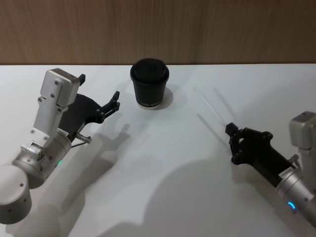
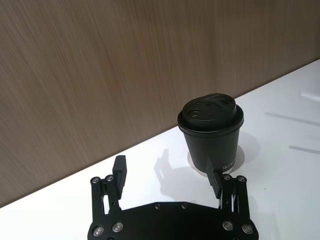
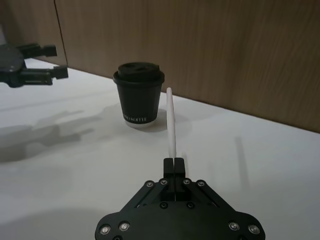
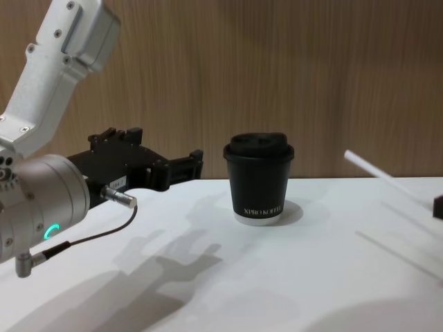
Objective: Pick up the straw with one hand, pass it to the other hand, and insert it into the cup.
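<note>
The right hand (image 3: 174, 162), well to the right of the black coffee cup (image 3: 138, 97) and nearer the robot, has its fingers pressed together on the lower end of the white straw (image 3: 171, 120). The straw is held clear of the desk (image 1: 163, 163). Its long axis rises from the hand toward the cup's right side, with the free end short of the lid. The left hand (image 2: 166, 169) hovers spread and empty just left of the cup, fingers aimed past it. The handover looks next, with the cup roughly between the straw's free end and the left hand.
</note>
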